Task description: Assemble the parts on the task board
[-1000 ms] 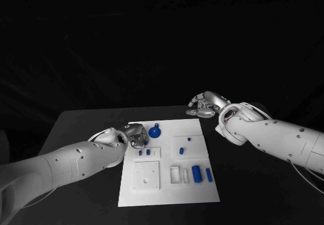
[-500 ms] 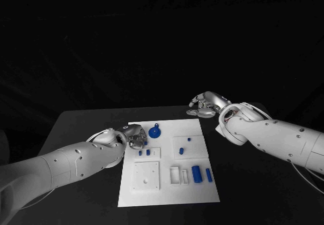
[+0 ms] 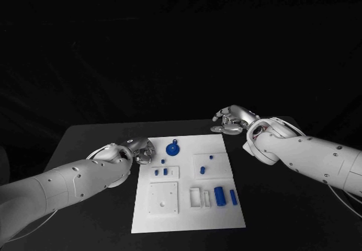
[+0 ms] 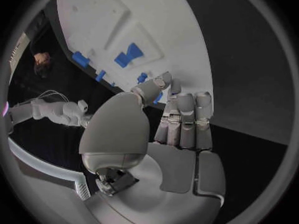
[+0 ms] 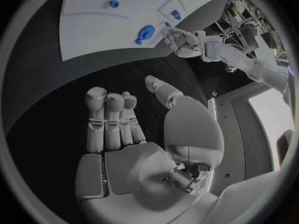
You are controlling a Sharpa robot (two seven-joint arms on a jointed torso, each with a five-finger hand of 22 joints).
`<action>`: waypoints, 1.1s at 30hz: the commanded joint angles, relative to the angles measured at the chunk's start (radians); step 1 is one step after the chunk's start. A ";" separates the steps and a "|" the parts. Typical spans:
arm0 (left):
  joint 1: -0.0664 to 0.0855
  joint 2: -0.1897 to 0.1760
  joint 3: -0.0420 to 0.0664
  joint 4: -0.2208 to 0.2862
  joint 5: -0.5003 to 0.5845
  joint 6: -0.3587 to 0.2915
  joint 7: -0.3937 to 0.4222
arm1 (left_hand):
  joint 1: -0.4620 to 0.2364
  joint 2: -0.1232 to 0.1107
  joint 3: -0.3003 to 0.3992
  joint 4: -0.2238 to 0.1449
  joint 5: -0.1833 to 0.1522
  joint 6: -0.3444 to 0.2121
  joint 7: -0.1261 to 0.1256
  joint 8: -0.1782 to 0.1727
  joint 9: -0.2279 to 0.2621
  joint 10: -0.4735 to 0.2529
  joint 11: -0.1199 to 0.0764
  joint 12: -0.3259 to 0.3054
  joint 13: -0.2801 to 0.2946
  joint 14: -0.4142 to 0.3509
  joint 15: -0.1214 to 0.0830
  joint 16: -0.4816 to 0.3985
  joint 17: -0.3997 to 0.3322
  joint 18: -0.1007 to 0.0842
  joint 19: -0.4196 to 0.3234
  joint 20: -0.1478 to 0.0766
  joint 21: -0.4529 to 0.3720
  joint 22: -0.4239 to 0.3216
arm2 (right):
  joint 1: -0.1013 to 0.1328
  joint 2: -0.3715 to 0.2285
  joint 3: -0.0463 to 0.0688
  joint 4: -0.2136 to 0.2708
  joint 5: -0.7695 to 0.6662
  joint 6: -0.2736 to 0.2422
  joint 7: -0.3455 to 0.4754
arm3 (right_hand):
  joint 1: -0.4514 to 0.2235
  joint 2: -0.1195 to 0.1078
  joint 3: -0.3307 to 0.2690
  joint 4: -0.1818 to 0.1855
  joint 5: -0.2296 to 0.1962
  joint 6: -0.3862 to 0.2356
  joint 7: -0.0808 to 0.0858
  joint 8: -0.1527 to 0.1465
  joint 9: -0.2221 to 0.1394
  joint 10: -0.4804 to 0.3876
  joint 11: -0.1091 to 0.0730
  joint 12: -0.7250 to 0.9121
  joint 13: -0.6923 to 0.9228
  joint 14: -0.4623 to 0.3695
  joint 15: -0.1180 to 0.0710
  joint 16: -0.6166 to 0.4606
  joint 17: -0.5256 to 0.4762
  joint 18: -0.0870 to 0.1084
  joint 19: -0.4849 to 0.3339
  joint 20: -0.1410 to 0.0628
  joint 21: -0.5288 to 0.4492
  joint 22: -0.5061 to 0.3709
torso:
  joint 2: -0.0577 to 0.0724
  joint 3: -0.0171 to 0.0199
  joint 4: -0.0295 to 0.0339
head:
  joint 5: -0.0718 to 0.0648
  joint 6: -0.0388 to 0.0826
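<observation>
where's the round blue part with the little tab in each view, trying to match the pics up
Head view: the round blue part lies near the task board's far edge, just right of the left hand.
Left wrist view: I cannot pick it out; the blue pieces there are too unclear to match.
Right wrist view: the round blue part lies on the board, beside the left hand.
Shared landmark: the white task board.
</observation>
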 commanded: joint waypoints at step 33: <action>0.036 -0.203 0.056 0.307 1.102 0.083 0.335 | -0.142 0.073 -0.056 0.013 -0.001 -0.004 0.004 0.056 -0.001 -0.024 0.033 -0.008 -0.008 -0.108 0.067 -0.480 -0.186 -0.039 -0.153 0.042 -0.280 -0.112 | -0.077 0.064 -0.092 -0.048 -0.481 0.124 -0.074 | 0.128 -0.041 0.177 -0.060 -0.183 0.061 0.015 0.035 0.004 0.064 0.061 -0.751 -0.655 0.048 0.040 0.003 -0.003 0.118 0.067 0.015 -0.024 0.011 | 0.001 -0.0008 0.0042 | -0.022 0.020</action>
